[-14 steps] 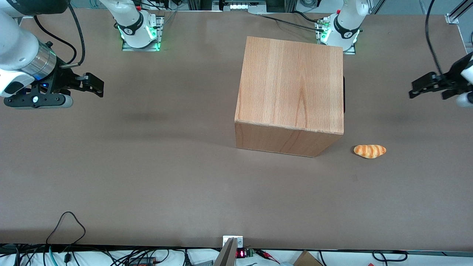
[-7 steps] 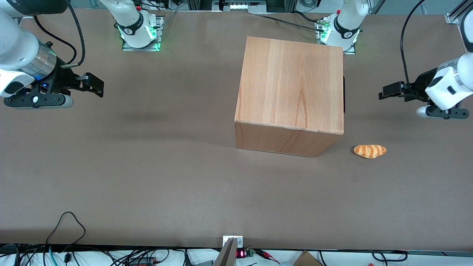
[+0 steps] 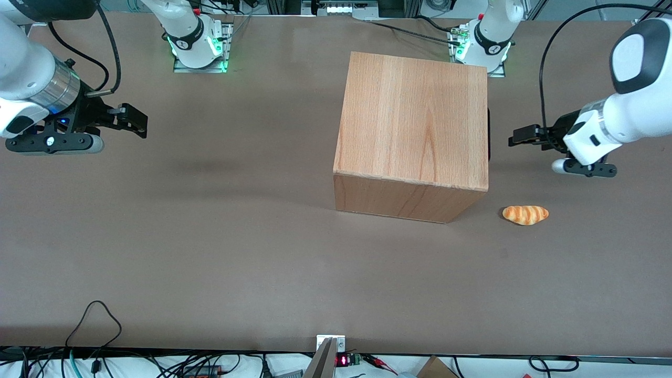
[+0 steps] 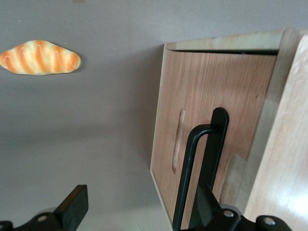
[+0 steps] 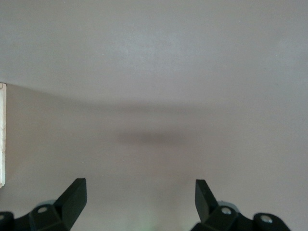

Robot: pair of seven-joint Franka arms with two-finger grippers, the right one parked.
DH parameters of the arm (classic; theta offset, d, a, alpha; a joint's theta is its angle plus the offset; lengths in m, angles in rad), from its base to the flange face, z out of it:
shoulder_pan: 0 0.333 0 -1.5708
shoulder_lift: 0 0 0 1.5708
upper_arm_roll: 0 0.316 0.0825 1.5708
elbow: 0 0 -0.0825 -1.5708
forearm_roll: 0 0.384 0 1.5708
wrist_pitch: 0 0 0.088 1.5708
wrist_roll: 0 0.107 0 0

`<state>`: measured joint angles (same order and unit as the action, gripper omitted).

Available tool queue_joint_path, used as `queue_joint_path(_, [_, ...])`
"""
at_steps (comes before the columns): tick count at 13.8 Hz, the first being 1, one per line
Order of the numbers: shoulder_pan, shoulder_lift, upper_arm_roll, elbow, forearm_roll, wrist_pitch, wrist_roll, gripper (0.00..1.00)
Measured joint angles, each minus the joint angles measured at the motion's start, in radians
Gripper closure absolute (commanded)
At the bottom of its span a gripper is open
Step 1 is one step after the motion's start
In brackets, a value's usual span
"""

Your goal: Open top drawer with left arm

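The wood-grain cabinet (image 3: 415, 121) stands on the table. Its drawer front faces the working arm's end; only the black bar handle (image 3: 489, 134) shows there as a thin strip. In the left wrist view the top drawer's flat wooden front panel (image 4: 211, 91) sits flush in the cabinet, shut, with the black handle (image 4: 188, 168) standing off it. My left gripper (image 3: 517, 140) hovers in front of the drawer, a short gap from the handle, not touching it. It is open and empty (image 4: 139, 209); one finger (image 4: 206, 204) lines up with the handle.
A small striped bread roll (image 3: 525, 214) lies on the table beside the cabinet, nearer the front camera than my gripper; it also shows in the left wrist view (image 4: 39, 57). Cables run along the table's near edge (image 3: 94, 315).
My left arm has moved from the table's end toward the cabinet, bringing the gripper close in front of the drawer handle. The cabinet and bread roll have not moved.
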<state>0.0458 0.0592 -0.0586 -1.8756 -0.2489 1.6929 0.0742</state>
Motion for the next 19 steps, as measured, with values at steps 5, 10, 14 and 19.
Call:
queue_joint_path(5, [0.000,0.000,-0.007,-0.070,-0.042,0.048,0.051,0.00])
queue_joint_path(10, [0.000,0.000,-0.012,-0.103,-0.052,0.069,0.094,0.00])
queue_joint_path(14, [0.000,0.000,-0.017,-0.122,-0.052,0.083,0.109,0.00])
queue_joint_path(19, [0.000,0.000,-0.035,-0.148,-0.052,0.113,0.110,0.00])
